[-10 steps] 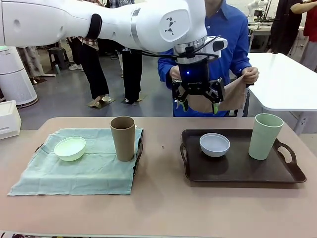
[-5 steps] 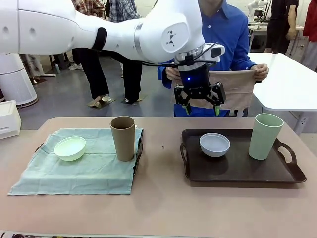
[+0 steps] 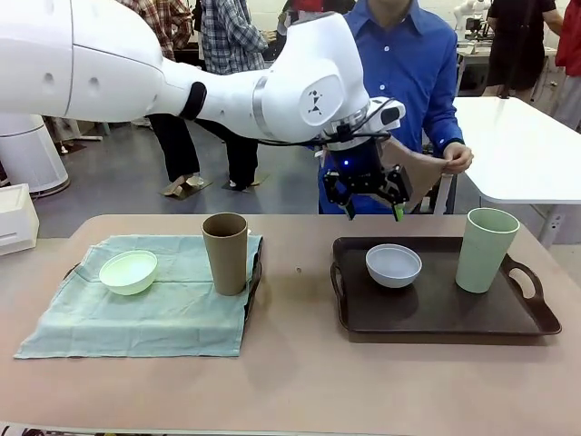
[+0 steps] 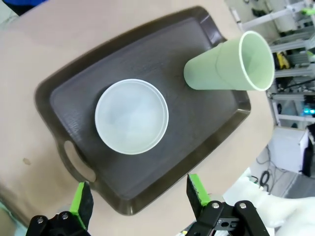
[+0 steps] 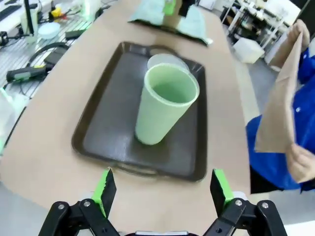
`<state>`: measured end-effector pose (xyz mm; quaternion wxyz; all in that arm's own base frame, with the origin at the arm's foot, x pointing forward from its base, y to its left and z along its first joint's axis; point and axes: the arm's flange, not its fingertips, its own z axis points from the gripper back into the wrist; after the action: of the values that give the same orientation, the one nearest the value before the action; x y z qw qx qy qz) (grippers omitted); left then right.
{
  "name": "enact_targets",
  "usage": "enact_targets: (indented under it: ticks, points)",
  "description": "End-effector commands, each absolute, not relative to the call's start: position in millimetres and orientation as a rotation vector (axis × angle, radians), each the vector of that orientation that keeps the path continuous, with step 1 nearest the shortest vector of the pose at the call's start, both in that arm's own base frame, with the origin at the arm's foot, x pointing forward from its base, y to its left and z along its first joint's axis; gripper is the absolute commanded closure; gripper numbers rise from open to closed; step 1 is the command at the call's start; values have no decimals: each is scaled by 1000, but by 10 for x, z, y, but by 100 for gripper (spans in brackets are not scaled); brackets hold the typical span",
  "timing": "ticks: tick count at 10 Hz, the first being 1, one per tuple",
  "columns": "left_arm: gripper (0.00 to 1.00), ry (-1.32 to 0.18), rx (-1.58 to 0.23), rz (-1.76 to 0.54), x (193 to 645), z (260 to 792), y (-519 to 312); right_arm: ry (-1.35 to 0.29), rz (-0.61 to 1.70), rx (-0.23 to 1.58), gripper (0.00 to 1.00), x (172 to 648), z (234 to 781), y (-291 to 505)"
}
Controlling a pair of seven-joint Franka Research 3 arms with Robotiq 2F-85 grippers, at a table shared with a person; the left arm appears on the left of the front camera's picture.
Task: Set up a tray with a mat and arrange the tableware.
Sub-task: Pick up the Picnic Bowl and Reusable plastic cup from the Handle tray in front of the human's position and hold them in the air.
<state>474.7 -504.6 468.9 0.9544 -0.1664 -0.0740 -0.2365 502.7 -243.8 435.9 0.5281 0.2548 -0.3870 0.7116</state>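
My left pincer (image 3: 373, 213) hangs released. The white bowl (image 3: 393, 264) lies at 5 o'clock below it, on the tray (image 3: 427, 307).

left arm (image 3: 109, 54): glossy white rounded shell, dark joint band, small black figure mark on wrist housing, black cable looped under it | left claw (image 3: 373, 211): black, blue light on body, green pads (image 4: 81, 200) | right claw (image 5: 162, 189): black links, silver screws, green pads | person (image 3: 408, 64): blue collared shirt, long sleeves
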Motion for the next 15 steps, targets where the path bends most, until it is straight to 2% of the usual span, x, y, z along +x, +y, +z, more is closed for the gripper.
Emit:
enact_targets:
  ticks: [1, 4, 7, 10, 11, 12, 14, 15]
  points:
    - [0, -141, -373, -507, 4701, 4491, -5053, -956, 1675, 556, 0, 4940, 4060, -2389]
    - [0, -132, -386, -538, 4729, 4389, -5141, -822, 1683, 598, 0, 5127, 3902, -2111]
    - [0, -152, -389, -567, 4794, 4390, -5163, -716, 1569, 627, 0, 5267, 3848, -1996]
    - [0, -161, -383, -565, 4857, 4437, -5228, -668, 1481, 660, 0, 5360, 3863, -1856]
    - [0, -151, -386, -598, 4786, 4604, -5145, -728, 1537, 649, 0, 5275, 3847, -1953]
    - [0, -148, -371, -547, 4823, 4414, -5192, -728, 1537, 649, 0, 5275, 3847, -1953]
    - [0, -156, -372, -557, 4826, 4483, -5191, -715, 1511, 659, 0, 5285, 3856, -1937]
    - [0, -150, -364, -519, 4897, 4375, -5212, -714, 1475, 752, 0, 5275, 3875, -1893]
